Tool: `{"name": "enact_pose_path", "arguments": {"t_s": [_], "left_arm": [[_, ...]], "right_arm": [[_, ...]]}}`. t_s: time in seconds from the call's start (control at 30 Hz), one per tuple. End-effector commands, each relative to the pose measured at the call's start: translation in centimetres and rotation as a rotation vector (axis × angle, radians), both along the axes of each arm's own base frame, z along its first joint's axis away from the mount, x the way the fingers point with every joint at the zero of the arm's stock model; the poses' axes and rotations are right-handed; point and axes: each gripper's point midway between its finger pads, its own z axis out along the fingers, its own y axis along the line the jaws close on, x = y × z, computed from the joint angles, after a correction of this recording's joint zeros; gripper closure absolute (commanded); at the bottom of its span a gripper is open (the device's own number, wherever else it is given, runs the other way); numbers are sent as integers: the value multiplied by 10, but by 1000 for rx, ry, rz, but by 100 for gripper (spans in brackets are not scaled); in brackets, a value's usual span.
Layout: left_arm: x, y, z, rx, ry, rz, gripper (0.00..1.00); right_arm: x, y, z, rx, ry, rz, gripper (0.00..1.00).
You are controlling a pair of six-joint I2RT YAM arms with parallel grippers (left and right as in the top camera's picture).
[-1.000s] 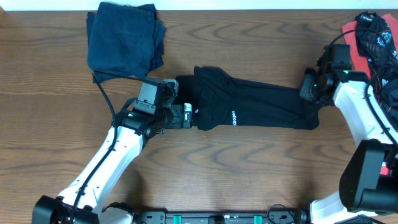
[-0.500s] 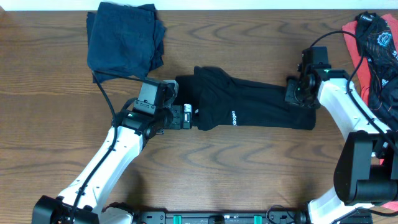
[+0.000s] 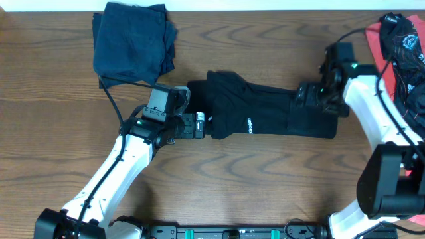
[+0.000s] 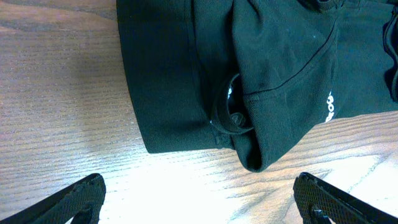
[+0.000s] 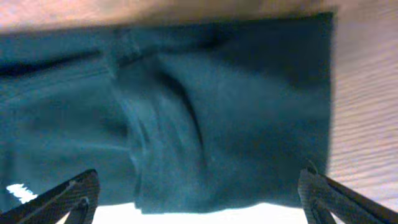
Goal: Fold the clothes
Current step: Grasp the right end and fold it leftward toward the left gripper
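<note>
I see the shirt (image 3: 265, 116) lying lengthwise across the middle of the table (image 3: 265, 179). My left gripper (image 3: 198, 125) hovers above the table just beside the shirt's left end, and my right gripper (image 3: 309, 98) is over its right end. A folded garment (image 3: 133, 43) lies at the upper left, close to the shirt. A pile (image 3: 402, 40) sits at the far right edge.

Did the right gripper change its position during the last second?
Yes. The right gripper moved toward the table centre, over the black T-shirt, farther from the coral-red garment at the right edge.
</note>
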Motion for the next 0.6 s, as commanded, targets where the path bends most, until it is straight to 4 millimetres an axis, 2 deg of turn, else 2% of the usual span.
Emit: {"name": "enact_pose_path", "arguments": {"t_s": [0.0, 0.17, 0.4, 0.5, 0.57], "left_arm": [[0, 0, 0, -2, 5, -8, 2], [0, 0, 0, -3, 5, -8, 2], [0, 0, 0, -2, 6, -8, 2], [0, 0, 0, -2, 5, -8, 2], [0, 0, 0, -3, 5, -8, 2]], "right_arm": [[14, -18, 38, 1, -84, -43, 1], [3, -42, 36, -15, -40, -62, 1], [-22, -85, 4, 8, 26, -196, 1], [-28, -90, -13, 73, 18, -196, 1], [-29, -84, -25, 144, -6, -154, 1]]}}
